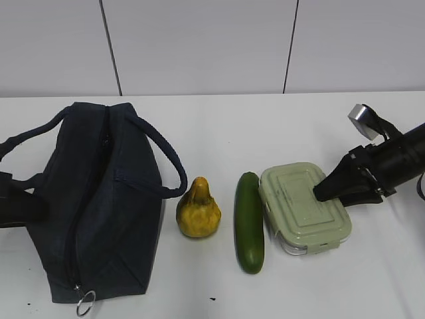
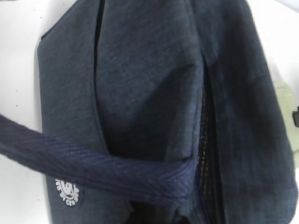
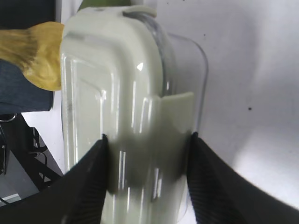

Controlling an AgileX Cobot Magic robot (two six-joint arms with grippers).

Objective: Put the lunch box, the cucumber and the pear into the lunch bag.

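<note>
The navy lunch bag point(image 1: 99, 199) lies at the left with its top zipper partly open; it fills the left wrist view point(image 2: 140, 93), one handle point(image 2: 93, 168) running across. The pear point(image 1: 198, 209), the cucumber point(image 1: 249, 222) and the lunch box point(image 1: 299, 212) lie in a row to its right. My right gripper point(image 1: 322, 193) is closed on the lunch box's right part. In the right wrist view point(image 3: 147, 140) one finger is over the lid point(image 3: 117, 84) and the other at its side clip. My left gripper is hidden at the bag's left side.
The zipper's metal ring pull point(image 1: 85, 304) lies at the bag's near end. The pear point(image 3: 39, 56) shows beyond the lunch box in the right wrist view. A white wall stands behind the white table point(image 1: 372, 279).
</note>
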